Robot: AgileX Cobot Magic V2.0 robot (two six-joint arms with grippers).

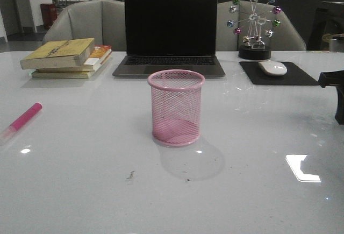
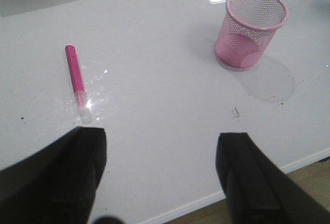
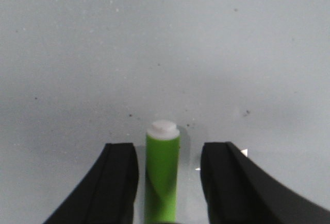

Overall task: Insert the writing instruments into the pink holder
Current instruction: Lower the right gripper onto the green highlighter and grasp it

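Note:
The pink holder (image 1: 176, 107) stands upright and empty in the middle of the white table; the left wrist view also shows the holder (image 2: 251, 28). At the table's left edge lies the magenta pen (image 1: 21, 120), flat on the surface. My left gripper (image 2: 161, 147) hangs open over the table's front edge, a short way from the magenta pen (image 2: 76, 77). The lime green marker (image 3: 162, 172) with its whitish tip lies between the fingers of my right gripper (image 3: 170, 150), which is open, with a gap on each side. Part of the right arm (image 1: 337, 91) shows at the front view's far right.
A laptop (image 1: 170, 32) stands open behind the holder. Stacked books (image 1: 67, 56) lie at the back left. A white mouse (image 1: 273, 68) on a black pad and a ferris-wheel ornament (image 1: 254, 24) are at the back right. The table's front edge (image 2: 206, 201) runs below the left fingers.

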